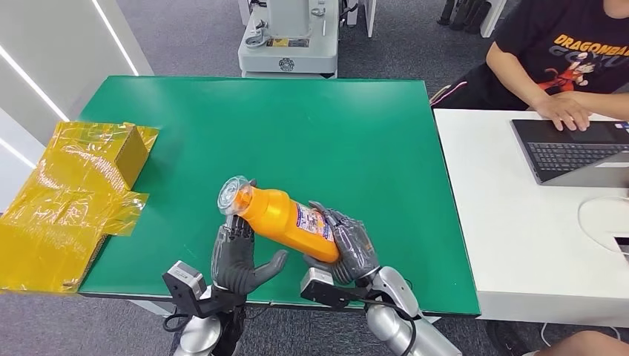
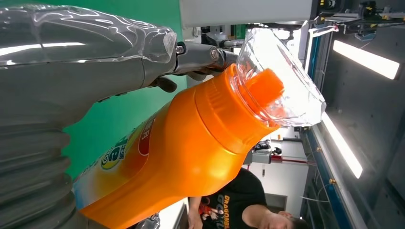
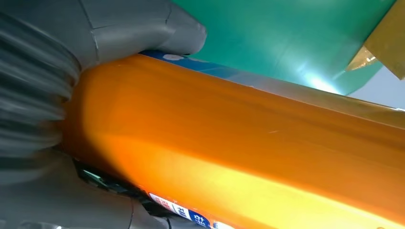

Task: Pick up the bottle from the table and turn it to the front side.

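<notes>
Although the bottle point(image 1: 285, 220) is already up off the green worktop point(image 1: 311, 141) in the head view, the turning looks only partly done: it tilts steeply, neck up, between both hands, its label point(image 1: 315, 221) tipped up and sideways rather than squarely frontward. The right hand point(image 1: 348, 248) wraps its dark fingers around the base end, while the left hand point(image 1: 239, 256) sits under the neck, fingers raised against it; whether it truly grips or only props I cannot tell. So the lift is done, the final rotation likely remains. Crinkled yellow film point(image 1: 70, 200) lies at the worktop's left edge, and a person point(image 1: 571, 59) types at a laptop point(image 1: 575, 148) on a white desk.

In the left wrist view, the bottle point(image 2: 191, 152) shows smooth, glossy orange plastic, a ridged collar, and a clear, faceted cap point(image 2: 282, 81) over an orange spout.

In the right wrist view, the bottle point(image 3: 239, 143) body is a broad, sleek orange curve, clamped against the grey thumb point(image 3: 143, 28), with a printed label strip point(image 3: 186, 214) along one edge.
</notes>
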`<control>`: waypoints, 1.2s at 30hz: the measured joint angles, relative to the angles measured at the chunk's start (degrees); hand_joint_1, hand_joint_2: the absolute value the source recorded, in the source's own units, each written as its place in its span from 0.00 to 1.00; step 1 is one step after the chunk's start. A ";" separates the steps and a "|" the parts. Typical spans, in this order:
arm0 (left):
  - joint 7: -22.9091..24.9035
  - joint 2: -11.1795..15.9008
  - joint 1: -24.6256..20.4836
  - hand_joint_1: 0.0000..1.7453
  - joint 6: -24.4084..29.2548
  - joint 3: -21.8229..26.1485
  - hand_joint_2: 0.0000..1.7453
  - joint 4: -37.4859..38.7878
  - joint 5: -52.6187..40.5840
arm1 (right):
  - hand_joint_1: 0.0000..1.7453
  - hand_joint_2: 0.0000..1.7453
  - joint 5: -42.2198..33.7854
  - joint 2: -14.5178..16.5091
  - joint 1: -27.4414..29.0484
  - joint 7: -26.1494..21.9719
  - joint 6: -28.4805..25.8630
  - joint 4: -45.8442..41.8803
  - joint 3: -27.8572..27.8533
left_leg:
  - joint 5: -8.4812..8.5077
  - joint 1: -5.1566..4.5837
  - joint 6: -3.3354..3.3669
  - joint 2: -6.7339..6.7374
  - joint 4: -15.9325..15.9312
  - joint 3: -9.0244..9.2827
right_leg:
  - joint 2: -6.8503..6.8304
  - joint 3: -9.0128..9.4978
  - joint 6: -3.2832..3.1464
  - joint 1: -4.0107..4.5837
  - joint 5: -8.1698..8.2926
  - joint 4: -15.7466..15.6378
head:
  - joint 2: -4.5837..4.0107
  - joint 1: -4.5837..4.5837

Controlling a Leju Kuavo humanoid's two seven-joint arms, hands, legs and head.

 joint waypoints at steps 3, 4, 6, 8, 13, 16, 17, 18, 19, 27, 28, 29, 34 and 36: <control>0.00 0.09 -0.12 0.00 0.01 0.01 1.00 0.39 0.04 | 1.00 1.00 0.61 0.19 -0.20 0.43 1.36 0.15 0.02 | 0.00 0.00 0.00 0.00 0.00 0.00 | 0.00 0.00 0.00 0.00 0.00 0.00 | 0.00 0.00; 0.00 0.14 -0.17 0.00 0.01 0.01 1.00 0.50 0.07 | 1.00 1.00 0.70 0.23 -0.26 0.50 1.50 0.20 0.02 | 0.00 0.00 0.00 0.00 0.00 0.00 | 0.00 0.00 0.00 0.00 0.00 0.00 | 0.00 0.00; 0.00 0.19 -0.21 0.00 0.01 0.01 1.00 0.66 0.14 | 1.00 1.00 1.15 0.26 -0.33 0.76 1.62 0.30 0.04 | 0.00 0.00 0.00 0.00 0.00 -0.01 | 0.00 0.00 0.00 0.00 0.00 0.00 | 0.00 0.00; 0.00 0.22 -0.22 0.00 0.02 0.03 1.00 0.75 0.29 | 1.00 1.00 2.06 0.29 -0.53 1.31 2.11 0.42 0.13 | 0.00 0.00 0.00 0.00 0.00 -0.01 | 0.00 0.00 0.00 0.00 0.00 0.00 | -0.01 0.00; -0.05 0.41 -0.18 0.00 0.03 0.46 1.00 0.90 1.03 | 1.00 1.00 3.81 0.67 -1.70 2.09 6.41 0.92 0.38 | 0.00 0.00 0.00 0.00 0.00 -0.01 | 0.00 0.00 0.00 0.00 0.00 0.00 | 0.00 0.00; 0.00 0.57 -0.13 0.00 0.03 0.77 1.00 0.90 1.23 | 1.00 1.00 4.55 1.10 -2.33 1.89 9.47 1.22 0.97 | 0.00 0.01 0.00 0.00 0.00 -0.01 | 0.00 0.00 0.00 0.00 0.00 0.01 | 0.00 0.00; 0.08 0.60 -0.08 0.00 0.03 0.93 1.00 0.90 1.25 | 1.00 1.00 4.73 1.26 -2.53 1.86 10.07 1.37 1.09 | 0.00 0.01 0.00 0.00 0.00 -0.01 | -0.01 0.00 0.00 0.00 0.00 0.01 | 0.00 0.00; 0.24 0.62 -0.03 0.00 0.03 1.12 1.00 0.90 1.25 | 1.00 1.00 4.88 1.41 -2.76 1.84 10.55 1.53 1.15 | 0.00 0.01 0.00 0.00 0.00 -0.01 | -0.01 -0.01 0.00 0.00 0.00 0.01 | 0.00 0.00; 0.39 0.63 0.01 0.00 0.03 1.27 1.00 0.90 1.24 | 1.00 1.00 5.03 1.53 -2.97 1.80 10.87 1.72 1.20 | 0.00 0.01 0.00 0.00 -0.01 -0.01 | -0.01 0.00 0.00 0.00 0.00 0.01 | 0.00 0.01; 0.68 0.66 0.28 0.00 0.03 1.55 1.00 0.90 1.15 | 1.00 1.00 5.51 2.20 -3.57 1.61 11.50 2.86 1.27 | 0.00 0.00 0.00 -0.01 0.00 -0.02 | -0.01 0.00 0.00 0.00 0.00 0.01 | 0.00 0.00; 0.73 0.66 0.32 0.00 0.02 1.60 1.00 0.90 1.08 | 1.00 1.00 5.59 2.34 -3.68 1.54 11.62 3.04 1.28 | 0.00 0.00 0.00 -0.01 0.00 -0.02 | -0.01 0.00 0.00 0.00 0.00 0.01 | 0.00 0.00; 0.80 0.66 0.36 0.00 0.01 1.68 1.00 0.90 0.99 | 1.00 1.00 5.65 2.49 -3.80 1.47 11.72 3.22 1.30 | 0.00 0.00 0.00 -0.01 0.00 -0.02 | -0.01 0.00 0.00 0.00 0.00 0.01 | 0.00 0.00; 1.43 0.59 0.39 0.00 -0.38 2.35 1.00 0.90 0.41 | 1.00 1.00 5.71 3.25 -4.45 0.80 11.63 4.54 1.30 | 0.00 0.00 0.00 -0.01 0.00 -0.01 | -0.01 0.00 0.00 0.00 0.00 0.01 | 0.00 0.00; 1.58 0.53 0.38 0.00 -0.51 2.51 1.00 0.90 0.32 | 1.00 1.00 5.70 3.44 -4.65 0.65 11.57 5.05 1.30 | 0.00 0.00 0.00 -0.01 0.00 -0.01 | -0.01 0.00 0.00 0.00 0.00 0.01 | 0.00 0.00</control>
